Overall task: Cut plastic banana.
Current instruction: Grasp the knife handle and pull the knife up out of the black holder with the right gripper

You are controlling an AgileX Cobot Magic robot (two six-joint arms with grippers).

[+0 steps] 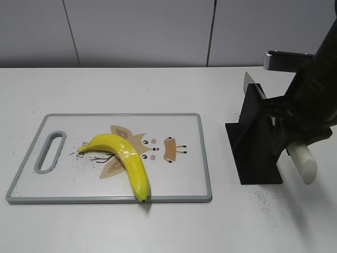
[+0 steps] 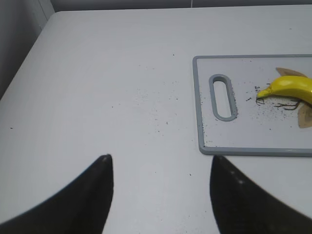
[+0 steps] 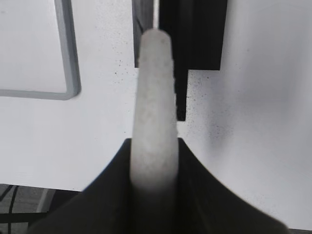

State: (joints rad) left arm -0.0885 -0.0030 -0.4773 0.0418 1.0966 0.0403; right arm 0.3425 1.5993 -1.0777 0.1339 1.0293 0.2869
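The right tool (image 3: 153, 170) is squeezing tight around a thick white handle (image 3: 153, 97) — its two dark sides are pressing on the handle from both sides. In the exterior view the white handle (image 1: 304, 162) is sticking down and out from the tool, at the right side of the counter (image 1: 105, 226). Just beside it a black stand (image 1: 255, 139) is sitting on the counter, right of the cutting board.

The left tool (image 2: 161, 195) is hanging wide open over a bare part of the counter, holding nothing. Its two dark fingers (image 2: 92, 195) are far apart. It is near the handle-hole end of the cutting board (image 2: 243, 152).

The plastic banana (image 1: 124, 158) is lying on the cutting board (image 1: 105, 199), curving from the middle down to the front edge. Its dark tip is reaching right to the gray rim — maybe a bit over it. Small dark specks are lying around the board and the stand. Behind the counter a gray wall (image 1: 158, 31) is standing.
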